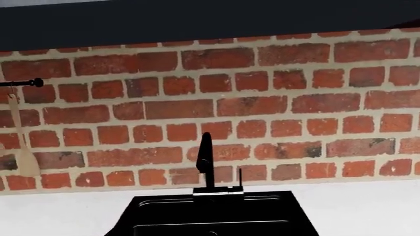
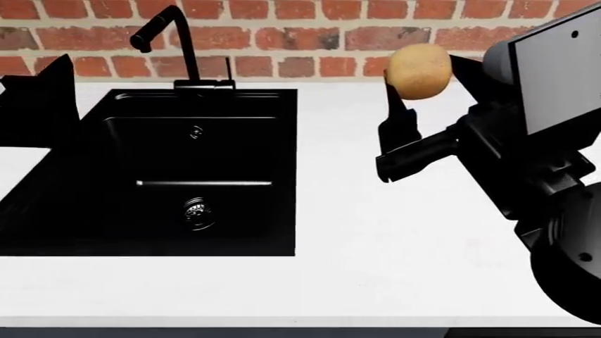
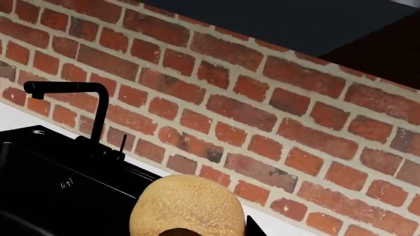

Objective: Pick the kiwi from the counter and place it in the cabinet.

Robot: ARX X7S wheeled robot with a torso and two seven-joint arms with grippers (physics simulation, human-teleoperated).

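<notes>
The tan-brown fuzzy kiwi (image 2: 420, 70) hangs in the air above the white counter (image 2: 395, 232), to the right of the sink. My right gripper (image 2: 427, 79) is shut on it, with one black finger (image 2: 398, 116) on its left and the other behind its right side. In the right wrist view the kiwi (image 3: 187, 209) fills the space between the jaws. A dark cabinet (image 1: 196, 19) runs above the brick wall, also seen as a dark cabinet front (image 3: 295, 19). My left arm (image 2: 39, 95) is a black shape at the left edge, and its fingers do not show.
A black sink (image 2: 193, 176) with a black faucet (image 2: 169, 39) is set into the counter at the left. The brick wall (image 2: 310, 35) closes the back. A wooden spatula (image 1: 25, 147) hangs from a black rail (image 1: 23, 82) on the wall.
</notes>
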